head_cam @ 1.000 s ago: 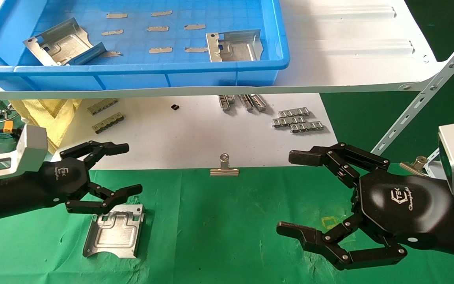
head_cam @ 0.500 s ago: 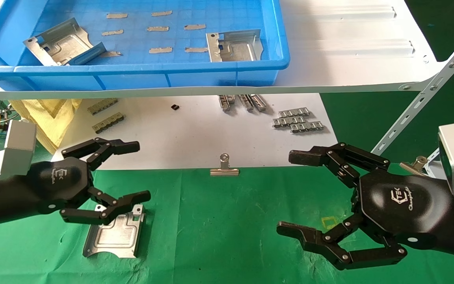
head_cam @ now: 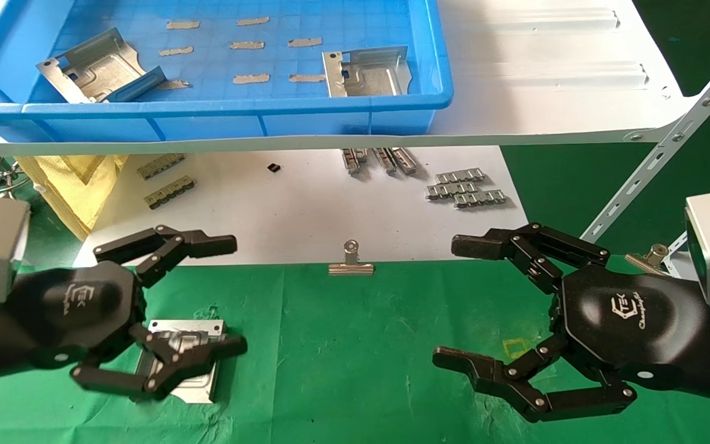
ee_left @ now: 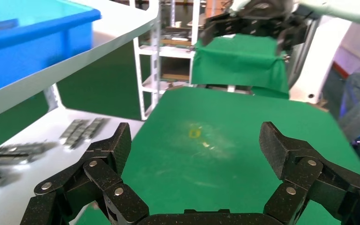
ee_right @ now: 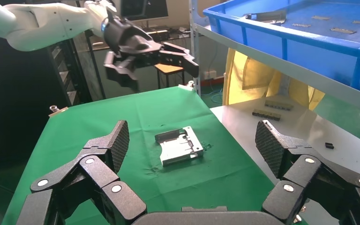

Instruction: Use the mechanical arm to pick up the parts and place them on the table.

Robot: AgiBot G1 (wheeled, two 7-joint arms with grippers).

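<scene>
One silver part [head_cam: 183,327] lies flat on the green table [head_cam: 355,345] at the front left; it also shows in the right wrist view [ee_right: 179,145]. My left gripper [head_cam: 235,296] is open and empty. In the right wrist view this gripper [ee_right: 159,70] hangs well above the part, apart from it. In the head view its lower fingers [head_cam: 195,357] cover part of the plate. Two more parts [head_cam: 99,65] [head_cam: 367,71] lie in the blue bin [head_cam: 207,111]. My right gripper [head_cam: 453,302] is open and empty over the cloth at the right.
The bin stands on a white shelf [head_cam: 546,92] above the work surface. A white sheet [head_cam: 306,203] behind the cloth holds grey ribbed strips [head_cam: 466,188]. A binder clip [head_cam: 350,262] sits at the cloth's back edge. Yellow cloth [head_cam: 77,185] lies at the back left.
My left gripper has moved toward me and risen, still open and empty, so its lower fingers now cross the part in the head view. The part and the right arm have not moved.
</scene>
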